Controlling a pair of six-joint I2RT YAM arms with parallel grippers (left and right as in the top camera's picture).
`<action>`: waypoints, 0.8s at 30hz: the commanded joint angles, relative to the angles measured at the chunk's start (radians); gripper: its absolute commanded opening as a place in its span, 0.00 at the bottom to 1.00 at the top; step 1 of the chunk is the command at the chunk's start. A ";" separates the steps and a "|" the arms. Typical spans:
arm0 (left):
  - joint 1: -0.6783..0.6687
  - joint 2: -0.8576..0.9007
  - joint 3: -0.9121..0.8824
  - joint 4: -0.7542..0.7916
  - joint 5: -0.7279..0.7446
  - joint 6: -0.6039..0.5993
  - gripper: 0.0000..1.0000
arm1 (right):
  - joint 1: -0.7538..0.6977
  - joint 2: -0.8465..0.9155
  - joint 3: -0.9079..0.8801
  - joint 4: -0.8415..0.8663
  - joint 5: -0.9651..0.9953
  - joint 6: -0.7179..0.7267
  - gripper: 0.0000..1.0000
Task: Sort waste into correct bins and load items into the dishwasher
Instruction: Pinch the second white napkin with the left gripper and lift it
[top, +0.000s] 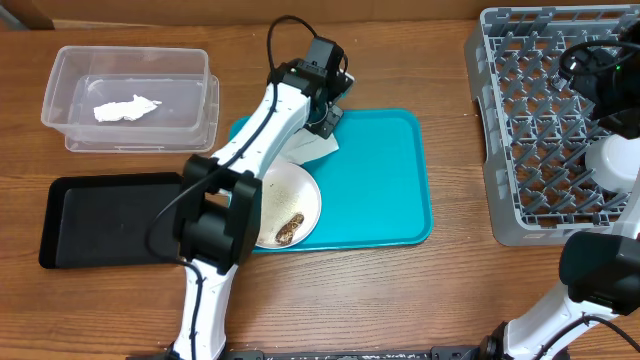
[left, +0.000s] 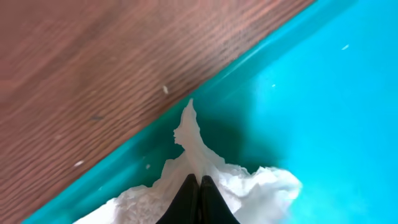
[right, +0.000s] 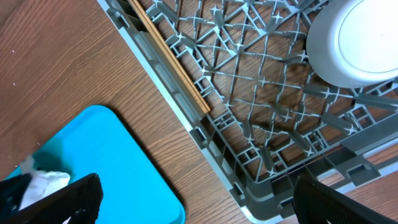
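At my left gripper (left: 199, 200), the jaws are pinching shut on a ridge of the crumpled napkin (left: 255, 186), which is lying against the teal tray (left: 323, 93) rim. I am judging the grip thin: lifting fast could tear the paper or let it slip before reaching the clear tub (top: 60, 100), where a second napkin (top: 126, 108) is lying. Farther off, my right gripper (right: 199, 205) is hanging wide open, holding nothing, over the edge of the rack (right: 249, 130) with chopsticks (right: 168, 59) inside.

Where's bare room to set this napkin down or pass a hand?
Free: black tray; clear tub right of its napkin; teal tray's right half; table between it and dish rack. Crowded: teal tray's left, with plate, left tool, held napkin.
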 joint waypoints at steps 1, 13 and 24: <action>-0.008 -0.119 0.023 -0.014 -0.009 -0.047 0.04 | -0.001 -0.030 -0.002 0.004 0.006 0.007 1.00; -0.006 -0.240 0.023 -0.058 -0.010 -0.076 0.04 | -0.001 -0.030 -0.002 0.004 0.006 0.007 1.00; -0.007 -0.224 0.023 -0.077 0.220 -0.156 0.04 | -0.001 -0.030 -0.002 0.004 0.006 0.008 1.00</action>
